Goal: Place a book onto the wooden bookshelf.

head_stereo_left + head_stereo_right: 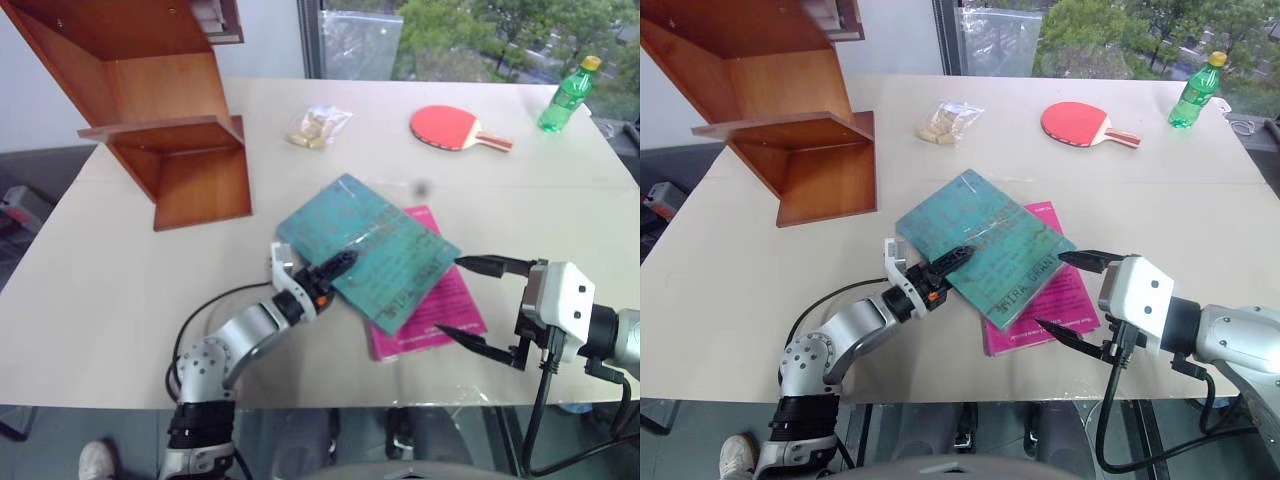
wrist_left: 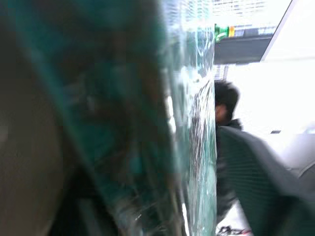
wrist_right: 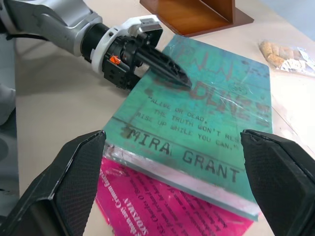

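Observation:
The teal-green book (image 1: 365, 250) lies flat on the table, partly on top of a smaller pink book (image 1: 440, 310). My left gripper (image 1: 340, 268) reaches in from the book's near left edge. Its upper finger (image 3: 165, 69) lies on the cover, the lower one is hidden under the book, and the jaws are closing on that edge. My right gripper (image 1: 450, 296) stands wide open just right of both books, above the pink one's edge, holding nothing. The wooden bookshelf (image 1: 170, 130) stands at the table's far left, apart from both grippers.
A red table-tennis paddle (image 1: 450, 127), a green bottle (image 1: 567, 95) and a small bag of snacks (image 1: 318, 127) lie at the far side of the table (image 1: 120, 290). A person (image 2: 226, 103) shows beyond the book in the left wrist view.

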You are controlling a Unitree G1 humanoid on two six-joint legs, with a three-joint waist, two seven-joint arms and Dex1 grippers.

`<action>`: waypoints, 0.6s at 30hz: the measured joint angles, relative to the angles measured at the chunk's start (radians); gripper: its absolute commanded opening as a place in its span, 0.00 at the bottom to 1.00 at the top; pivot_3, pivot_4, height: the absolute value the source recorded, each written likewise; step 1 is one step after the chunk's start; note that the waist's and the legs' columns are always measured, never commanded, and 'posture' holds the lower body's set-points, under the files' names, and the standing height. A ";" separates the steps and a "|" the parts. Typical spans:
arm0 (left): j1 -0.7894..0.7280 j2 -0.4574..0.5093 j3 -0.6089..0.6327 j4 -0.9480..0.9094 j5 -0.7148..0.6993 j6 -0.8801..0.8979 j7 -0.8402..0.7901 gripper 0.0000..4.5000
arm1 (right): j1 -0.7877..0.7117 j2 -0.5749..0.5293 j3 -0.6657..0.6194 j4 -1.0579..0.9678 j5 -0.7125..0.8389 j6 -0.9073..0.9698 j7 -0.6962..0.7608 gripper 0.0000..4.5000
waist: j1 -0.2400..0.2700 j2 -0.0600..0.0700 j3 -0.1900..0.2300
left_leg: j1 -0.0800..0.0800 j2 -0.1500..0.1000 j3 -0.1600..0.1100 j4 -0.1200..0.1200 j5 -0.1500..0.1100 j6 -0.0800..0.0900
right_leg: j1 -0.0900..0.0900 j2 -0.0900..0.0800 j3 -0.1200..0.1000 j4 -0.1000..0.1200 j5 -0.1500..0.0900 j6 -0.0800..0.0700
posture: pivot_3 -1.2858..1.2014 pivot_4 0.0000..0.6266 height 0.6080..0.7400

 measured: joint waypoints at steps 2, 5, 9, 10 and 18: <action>0.010 0.000 0.017 -0.010 -0.038 -0.003 -0.007 0.03 | 0.000 -0.004 -0.006 -0.001 0.002 0.002 -0.004 1.00 | -0.001 0.000 0.000 | 0.000 0.000 0.000 0.000 0.000 0.000 | 0.000 0.000 0.000 0.000 0.000 0.000 | 0.52 0.24 1.00; 0.036 0.018 0.027 -0.036 -0.058 -0.003 -0.013 0.03 | -0.003 -0.004 -0.006 0.001 0.001 0.001 -0.012 1.00 | -0.003 0.000 0.000 | 0.000 0.000 0.000 0.000 0.000 0.000 | 0.000 0.000 0.000 0.000 0.000 0.000 | 0.52 0.24 1.00; 0.067 0.103 0.053 -0.084 -0.084 0.014 -0.054 0.03 | -0.032 -0.004 0.012 0.005 -0.005 -0.002 -0.020 1.00 | -0.003 0.000 0.000 | 0.000 0.001 0.000 0.000 0.000 0.000 | 0.000 0.002 0.000 0.000 0.000 0.000 | 0.52 0.24 1.00; 0.069 0.144 0.071 -0.102 -0.080 0.018 -0.081 0.03 | -0.039 -0.003 0.023 0.012 -0.008 -0.003 -0.020 1.00 | -0.002 0.000 0.000 | 0.000 0.001 0.000 0.000 0.000 0.000 | 0.000 0.002 0.000 0.000 0.000 0.000 | 0.52 0.24 1.00; -0.236 0.598 0.042 -0.382 0.491 -0.123 -0.559 0.03 | -0.129 0.037 0.100 0.081 -0.031 -0.032 -0.020 1.00 | 0.000 -0.001 0.000 | -0.001 0.000 0.001 0.000 0.000 0.000 | -0.001 0.003 0.001 -0.001 0.000 0.000 | 0.52 0.24 1.00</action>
